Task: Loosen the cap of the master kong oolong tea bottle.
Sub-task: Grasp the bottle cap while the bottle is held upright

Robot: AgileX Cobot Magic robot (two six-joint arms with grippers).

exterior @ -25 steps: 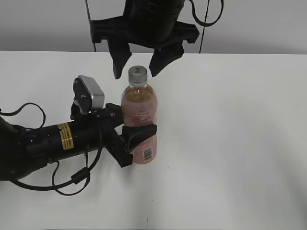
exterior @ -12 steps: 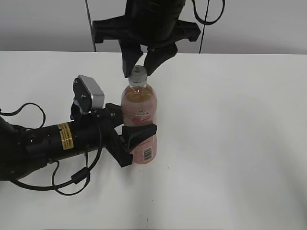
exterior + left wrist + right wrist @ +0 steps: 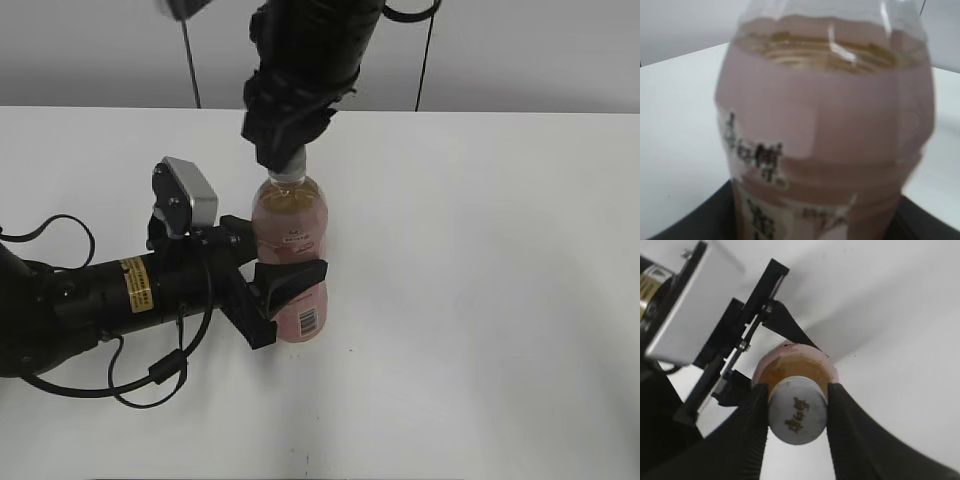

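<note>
I see the master kong oolong tea bottle (image 3: 291, 255) standing upright near the middle of the white table (image 3: 480, 260). My left gripper (image 3: 272, 290) comes in from the left and is clamped around its pink label, low on the body. My right gripper (image 3: 797, 410) reaches down from above, its two black fingers (image 3: 752, 425) pressed against either side of the cap (image 3: 797, 411) (white, with a small dark mark on top), gripping it.

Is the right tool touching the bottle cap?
Touching: the right wrist view shows the right tool with both fingers pressed against the cap.
</note>
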